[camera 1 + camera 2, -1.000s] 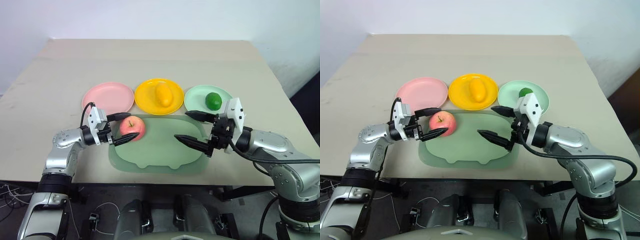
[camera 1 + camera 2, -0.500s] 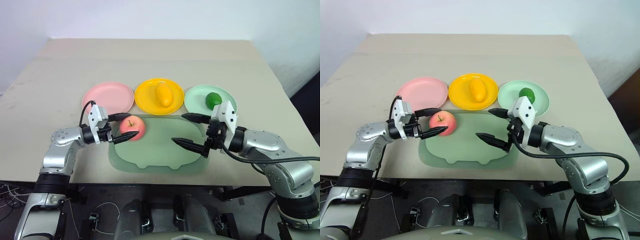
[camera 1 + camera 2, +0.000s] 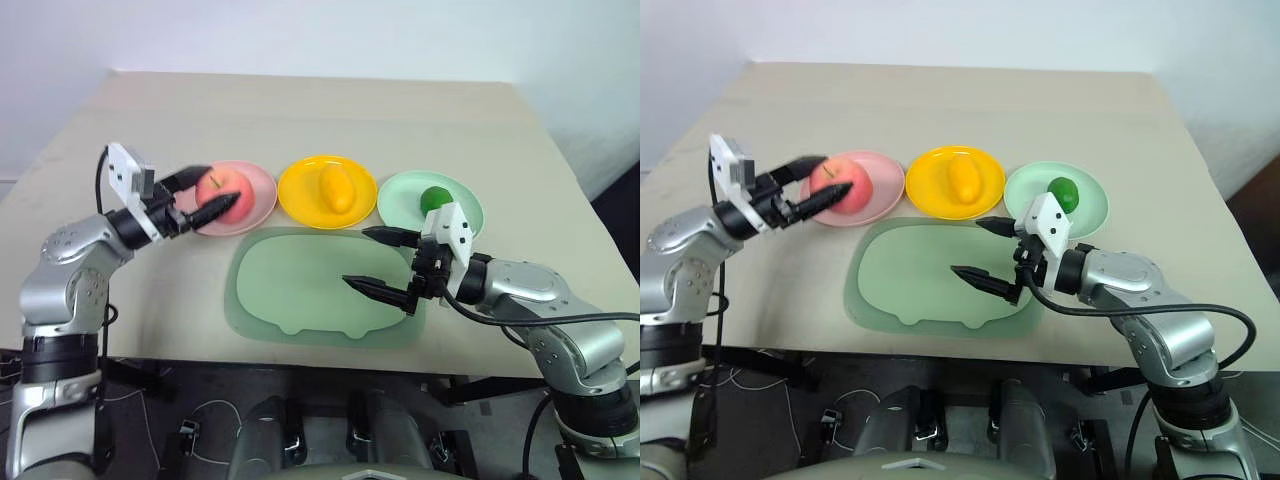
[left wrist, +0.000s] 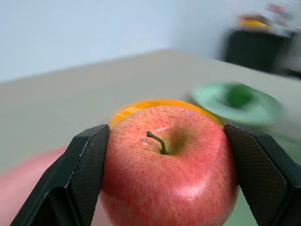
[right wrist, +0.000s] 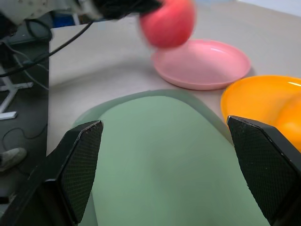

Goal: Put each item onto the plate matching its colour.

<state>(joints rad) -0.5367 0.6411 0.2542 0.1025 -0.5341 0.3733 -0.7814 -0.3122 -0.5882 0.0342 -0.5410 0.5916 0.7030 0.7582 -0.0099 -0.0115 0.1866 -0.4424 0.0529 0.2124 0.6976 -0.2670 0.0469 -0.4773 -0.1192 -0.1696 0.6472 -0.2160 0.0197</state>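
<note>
Over the pink plate [image 3: 243,196] my left gripper [image 3: 196,196] clamps the apple [image 3: 221,187] w/ stem up, ready to set down; right gripper [image 3: 382,261] hangs open above the tray [image 3: 300,295], mango [image 3: 338,188] & lime [image 3: 433,198] already plated.

Soft, even light fell from above, with faint shadows and no glare; the apple [image 5: 168,23] and the wrist views' backgrounds were blurred.

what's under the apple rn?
The apple, clamped in the left gripper, hangs above the pink plate. The plate's part behind the apple is hidden.
</note>
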